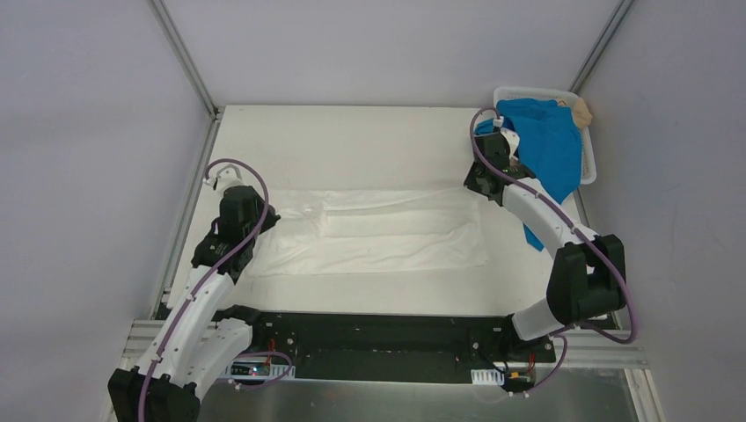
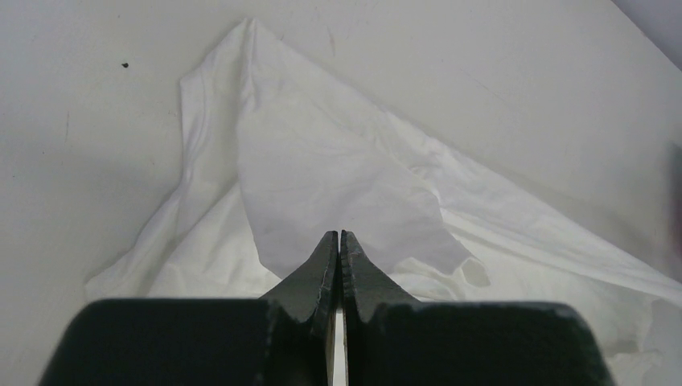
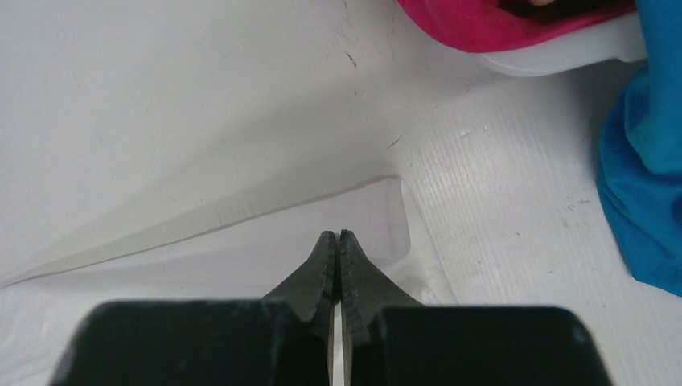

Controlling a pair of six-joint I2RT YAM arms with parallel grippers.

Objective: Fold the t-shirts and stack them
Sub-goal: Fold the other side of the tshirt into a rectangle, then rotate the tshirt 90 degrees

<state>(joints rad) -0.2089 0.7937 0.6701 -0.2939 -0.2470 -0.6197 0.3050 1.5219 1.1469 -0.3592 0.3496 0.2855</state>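
Shows white t-shirt [image 1: 378, 233] spread across tabletop [image 1: 352, 149]. Holds tightly closed, empty left pincer [image 2: 338, 234] and right pincer [image 3: 335, 234] above it. Shows blue t-shirt [image 1: 550, 149] draped over far-right basket [image 1: 537, 90].

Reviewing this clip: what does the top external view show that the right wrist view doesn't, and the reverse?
Only the top external: the left arm, the white t-shirt laid out full length on the table, and tan cloth at the far corner of the basket. Only the right wrist: magenta-pink cloth in the basket, and the right gripper shut, empty above the white shirt's edge. Both: the white t-shirt, the blue t-shirt spilling out of the basket, and the basket.
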